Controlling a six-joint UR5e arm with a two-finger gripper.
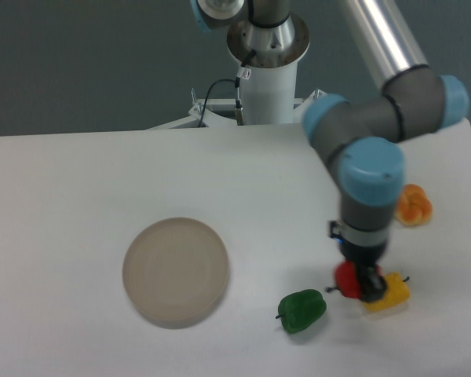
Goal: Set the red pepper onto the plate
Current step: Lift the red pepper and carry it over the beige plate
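The end effector [359, 283] is clamped on the red pepper [348, 280], holding it right of the plate [176, 271], well apart from it. The green pepper [302, 309] lies between them; the yellow pepper [391, 293] sits just beyond on the counter [102, 181].

The end effector [363, 284] covered part of the red pepper [347, 280], so its finger spacing could not be read. It also hid the left side of the yellow pepper [391, 291]. The arm's upper link ran off the top edge.
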